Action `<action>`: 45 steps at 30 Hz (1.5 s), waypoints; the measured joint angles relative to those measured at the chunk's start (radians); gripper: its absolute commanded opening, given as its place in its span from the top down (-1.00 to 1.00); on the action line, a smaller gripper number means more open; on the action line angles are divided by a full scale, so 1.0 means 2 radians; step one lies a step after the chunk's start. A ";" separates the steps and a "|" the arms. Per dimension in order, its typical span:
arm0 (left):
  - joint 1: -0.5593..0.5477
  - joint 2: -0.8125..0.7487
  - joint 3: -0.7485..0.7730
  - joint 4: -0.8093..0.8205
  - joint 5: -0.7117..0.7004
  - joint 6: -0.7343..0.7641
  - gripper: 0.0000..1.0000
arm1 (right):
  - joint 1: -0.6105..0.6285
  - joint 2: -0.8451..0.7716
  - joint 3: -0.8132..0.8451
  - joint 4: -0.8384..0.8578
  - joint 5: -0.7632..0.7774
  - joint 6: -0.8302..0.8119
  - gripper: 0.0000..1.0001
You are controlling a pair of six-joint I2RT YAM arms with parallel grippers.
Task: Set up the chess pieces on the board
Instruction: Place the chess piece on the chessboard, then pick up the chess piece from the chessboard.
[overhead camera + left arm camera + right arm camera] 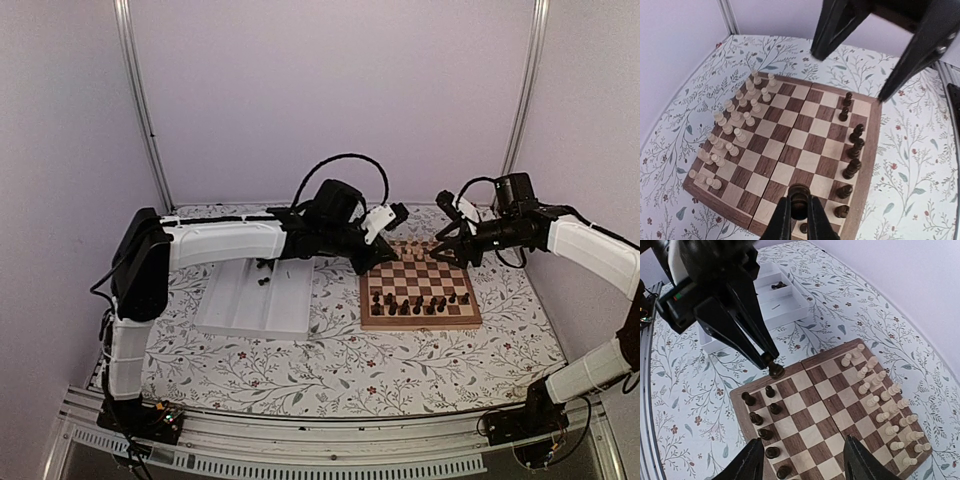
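Note:
My left gripper (800,216) is shut on a dark chess piece (800,196), held over the near edge of the board (869,167). The right wrist view shows this piece (775,370) at the board's border (735,395), pinched by the left gripper (767,359). Several dark chess pieces (854,150) stand along one side of the board, mostly in a single row, also in view as dark pieces (762,416). My right gripper (805,462) hangs open above the board (420,322) with nothing between its fingers.
Pale wooden pieces (732,127) fill the two rows on the opposite side of the board. A white tray (240,315) left of the board holds a few dark pieces (265,268). The right gripper's fingers (837,30) hang over the board's far end.

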 measured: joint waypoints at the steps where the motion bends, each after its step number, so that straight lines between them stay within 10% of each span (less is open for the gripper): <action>1: 0.002 0.015 0.018 -0.015 -0.005 0.000 0.86 | 0.000 -0.002 0.000 0.008 0.012 0.003 -0.14; 11: 0.017 0.132 0.155 -0.151 -0.049 -0.012 0.86 | 0.000 -0.008 -0.010 0.034 0.071 0.016 -0.17; 45: 0.026 0.097 0.140 -0.194 -0.078 -0.025 0.27 | 0.006 0.030 0.026 0.017 0.054 0.014 -0.05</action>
